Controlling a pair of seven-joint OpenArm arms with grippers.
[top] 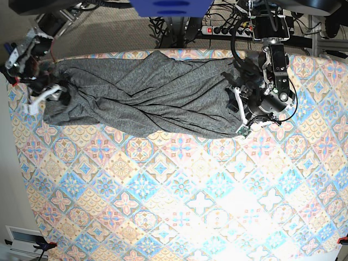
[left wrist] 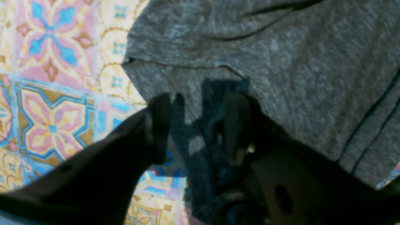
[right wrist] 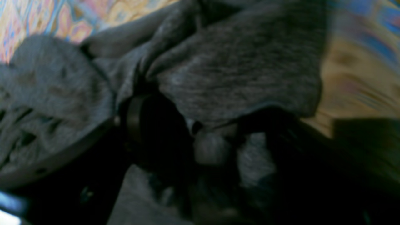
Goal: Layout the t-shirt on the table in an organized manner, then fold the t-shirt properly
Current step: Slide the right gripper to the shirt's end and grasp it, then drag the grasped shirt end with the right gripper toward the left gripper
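Two tools: right (right wrist: 200, 131) grasping one t-shirt (top: 147, 95), left (left wrist: 200, 125) released over one table (top: 190, 206).

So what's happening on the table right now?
Both arms are working the t-shirt, which lies stretched but twisted across the far side of the table. The right gripper has cloth bunched between its fingers at one end. The left gripper sits open over the other end's edge, gripping nothing. No fold yet.
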